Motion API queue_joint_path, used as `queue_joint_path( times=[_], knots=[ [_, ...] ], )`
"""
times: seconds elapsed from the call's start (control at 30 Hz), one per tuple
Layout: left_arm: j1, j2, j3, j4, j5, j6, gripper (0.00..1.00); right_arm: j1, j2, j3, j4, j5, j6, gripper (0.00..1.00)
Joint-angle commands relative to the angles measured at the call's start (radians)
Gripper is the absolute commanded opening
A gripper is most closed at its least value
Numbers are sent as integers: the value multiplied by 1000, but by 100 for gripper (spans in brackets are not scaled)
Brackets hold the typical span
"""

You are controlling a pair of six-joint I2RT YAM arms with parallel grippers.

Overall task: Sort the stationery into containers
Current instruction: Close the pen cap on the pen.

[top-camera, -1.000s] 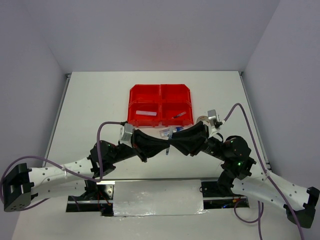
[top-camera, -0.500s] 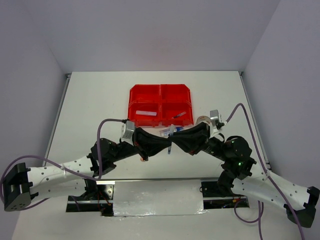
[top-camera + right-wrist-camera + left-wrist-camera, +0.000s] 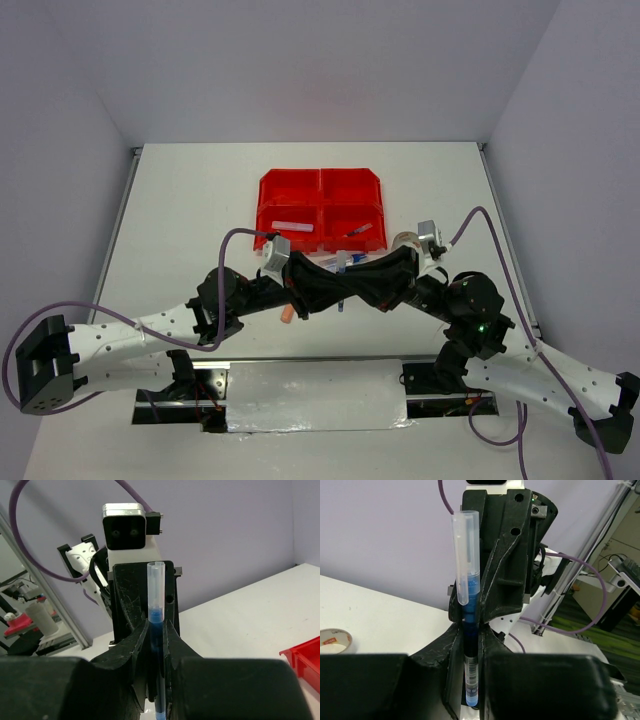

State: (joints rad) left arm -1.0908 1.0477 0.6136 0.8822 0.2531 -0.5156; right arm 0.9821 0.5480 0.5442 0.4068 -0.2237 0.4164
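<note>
A blue pen (image 3: 469, 605) with a clear cap stands upright between both grippers; it also shows in the right wrist view (image 3: 156, 615) and in the top view (image 3: 341, 303). My left gripper (image 3: 470, 647) is shut on its lower barrel. My right gripper (image 3: 157, 632) is shut on the same pen from the opposite side. The two grippers meet tip to tip in the top view, left (image 3: 326, 287) and right (image 3: 356, 285), just in front of the red containers (image 3: 320, 182). A pale eraser (image 3: 290, 226) and another pen (image 3: 356, 231) lie in the near bins.
An orange highlighter (image 3: 287, 313) lies under the left arm. A clear tape roll (image 3: 332, 640) sits on the table, seen in the top view (image 3: 404, 239) by the right arm. Small blue and white items (image 3: 329, 265) lie in front of the bins, partly hidden.
My left arm has pushed forward and to the right, its wrist now closer to the bins. The pen stays upright between both grippers. The orange highlighter has come further into view.
</note>
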Motion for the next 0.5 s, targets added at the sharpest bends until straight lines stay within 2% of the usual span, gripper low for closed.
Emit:
queue_joint_path(
  times=[0.0, 0.13, 0.23, 0.27, 0.37, 0.43, 0.47],
  knots=[
    [2, -5, 18, 52, 31, 8, 0, 12, -14, 40, 21, -11, -7, 4],
    [2, -26, 15, 46, 60, 52, 0, 13, -22, 25, 39, -26, -5, 9],
    [2, -51, 15, 34, 93, 97, 0, 13, -20, 20, 50, -52, -5, 25],
    [2, -60, 26, 6, 101, 109, 0, 12, -17, 22, 52, -61, -7, 38],
    [2, -66, 55, -34, 138, 152, 0, 13, -13, 37, 37, -78, -11, 54],
    [2, -63, 70, -72, 175, 176, 0, 13, -17, 45, 18, -68, -13, 61],
    [2, -57, 83, -86, 182, 183, 0, 13, -22, 49, 15, -65, -14, 68]
  ],
)
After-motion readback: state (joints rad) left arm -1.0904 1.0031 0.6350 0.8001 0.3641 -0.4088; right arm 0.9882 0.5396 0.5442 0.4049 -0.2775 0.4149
